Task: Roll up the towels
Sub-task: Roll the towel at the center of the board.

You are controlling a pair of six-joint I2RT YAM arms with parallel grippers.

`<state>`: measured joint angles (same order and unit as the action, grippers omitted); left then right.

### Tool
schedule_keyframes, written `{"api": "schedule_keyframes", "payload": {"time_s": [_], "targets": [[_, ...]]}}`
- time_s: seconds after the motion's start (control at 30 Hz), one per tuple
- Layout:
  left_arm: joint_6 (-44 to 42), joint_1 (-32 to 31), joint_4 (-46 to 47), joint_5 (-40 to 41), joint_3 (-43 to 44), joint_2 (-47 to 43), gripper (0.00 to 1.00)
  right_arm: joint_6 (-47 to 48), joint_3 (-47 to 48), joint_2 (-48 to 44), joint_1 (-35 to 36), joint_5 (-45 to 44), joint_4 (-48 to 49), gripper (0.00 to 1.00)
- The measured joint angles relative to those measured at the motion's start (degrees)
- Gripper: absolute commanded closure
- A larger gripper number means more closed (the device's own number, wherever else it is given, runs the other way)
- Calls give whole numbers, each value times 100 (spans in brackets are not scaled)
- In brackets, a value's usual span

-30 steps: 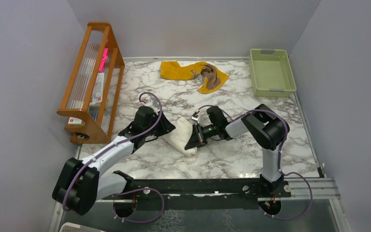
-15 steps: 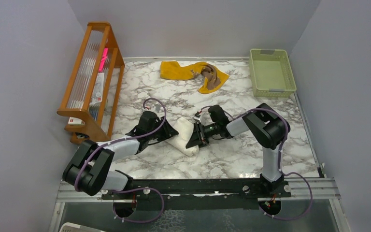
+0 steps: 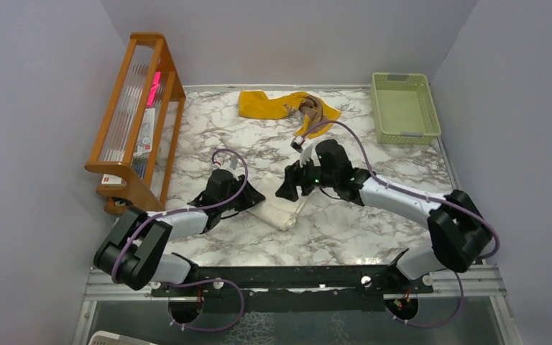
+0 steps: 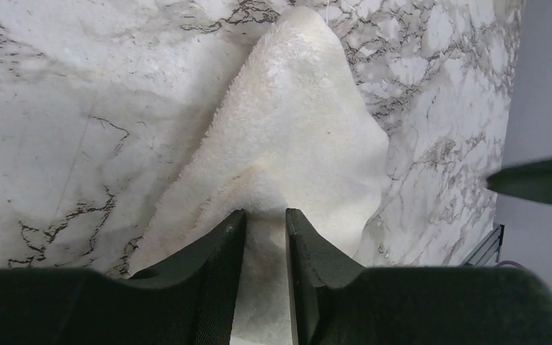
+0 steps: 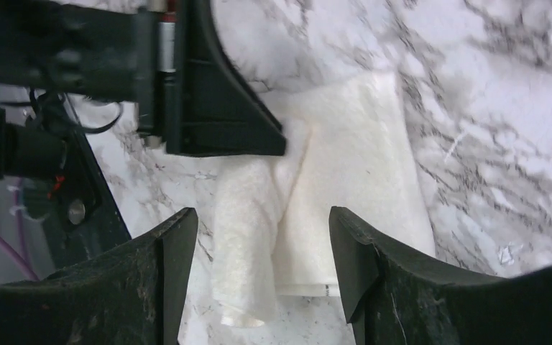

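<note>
Early stage. On surface (image 3: 345, 230), cream towel (image 3: 282, 208) down-left of basket (image 3: 406, 134): loosely folded, no finished roll; left pincer (image 4: 264, 230) narrowly open around its fold; right pincer (image 5: 260, 215) spread wide above it, empty. Just left of basket, yellow towel (image 3: 266, 104) and brown towel (image 3: 312, 115) heaped, unrolled.

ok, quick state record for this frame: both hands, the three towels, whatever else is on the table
left hand: part open around a fold of the cream towel
right hand: open above the cream towel, gripping nothing
cream towel: mid-table, bunched and partly folded, no finished roll
yellow towel: far edge, crumpled, unrolled
brown towel: bunched on the yellow towel's right end
basket: pale green, far right corner
wooden rack: left side of the marble table
</note>
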<state>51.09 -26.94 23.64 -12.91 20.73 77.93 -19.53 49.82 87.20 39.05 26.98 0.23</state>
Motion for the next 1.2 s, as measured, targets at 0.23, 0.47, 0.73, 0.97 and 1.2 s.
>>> {"api": "schedule_keyframes", "payload": {"time_s": [0.23,0.47,0.73,0.97,1.2], "targets": [[-9,-20,-66,105,0,-31,69,1987,-507,-984,1582,-1416,374,32],[-22,-20,-155,186,4,-72,69,2938,-533,-240,2472,-2522,278,37],[-50,-20,-455,343,9,-264,69,3314,-505,313,2859,-3314,122,49],[-144,-20,-1346,546,175,-658,70,3158,11,1045,2885,-4009,-146,85],[-439,-11,-3340,1117,511,-1902,66,2946,155,1099,2889,-4039,-258,96]]}}
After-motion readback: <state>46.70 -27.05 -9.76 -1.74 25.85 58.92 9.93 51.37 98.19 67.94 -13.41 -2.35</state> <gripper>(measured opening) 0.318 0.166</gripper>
